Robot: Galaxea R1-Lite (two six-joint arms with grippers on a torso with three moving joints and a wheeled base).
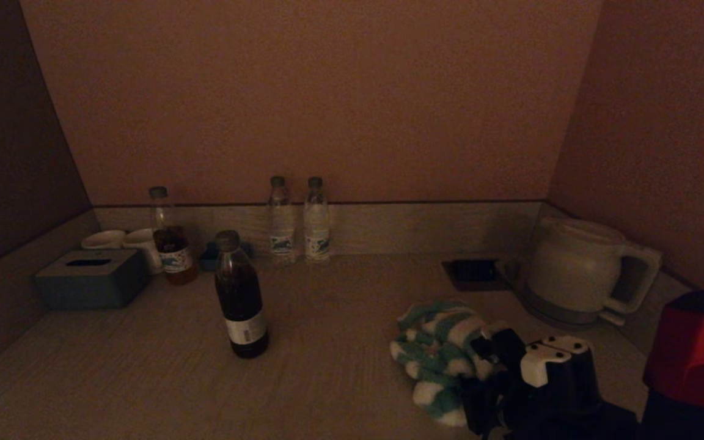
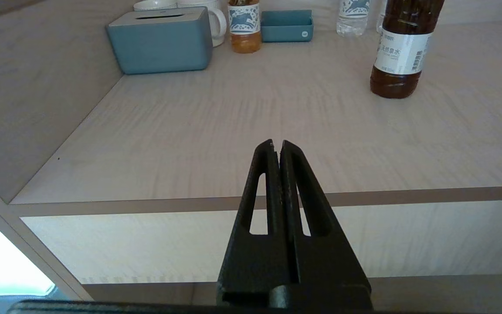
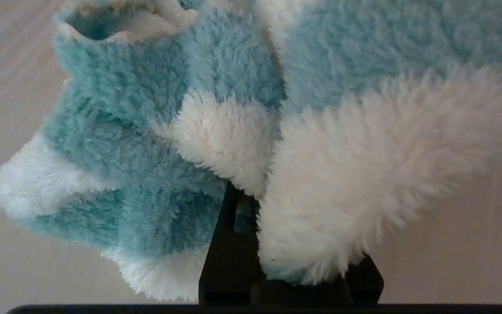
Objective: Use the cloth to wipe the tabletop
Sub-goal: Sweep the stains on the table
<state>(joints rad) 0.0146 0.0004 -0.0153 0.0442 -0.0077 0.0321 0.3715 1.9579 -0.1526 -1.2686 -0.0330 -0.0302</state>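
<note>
The cloth point(image 1: 440, 357), a fluffy teal and white striped towel, lies bunched on the tabletop point(image 1: 340, 318) at the front right, just in front of the kettle. My right gripper point(image 1: 480, 357) is shut on the cloth at its near edge. In the right wrist view the cloth point(image 3: 251, 131) fills the frame and buries the fingertips of the right gripper point(image 3: 259, 192); only parts of both dark fingers show. My left gripper point(image 2: 276, 144) is shut and holds nothing, hovering just off the tabletop's front edge point(image 2: 146, 205), out of the head view.
A dark-liquid bottle point(image 1: 241, 296) stands mid-table, left of the cloth. At the back left are a tissue box point(image 1: 90, 278), white cups point(image 1: 126, 241), a half-full bottle point(image 1: 170, 238) and a small teal tray point(image 2: 286, 26). Two water bottles point(image 1: 298, 220) stand by the back rim. A white kettle point(image 1: 584, 272) sits at the right.
</note>
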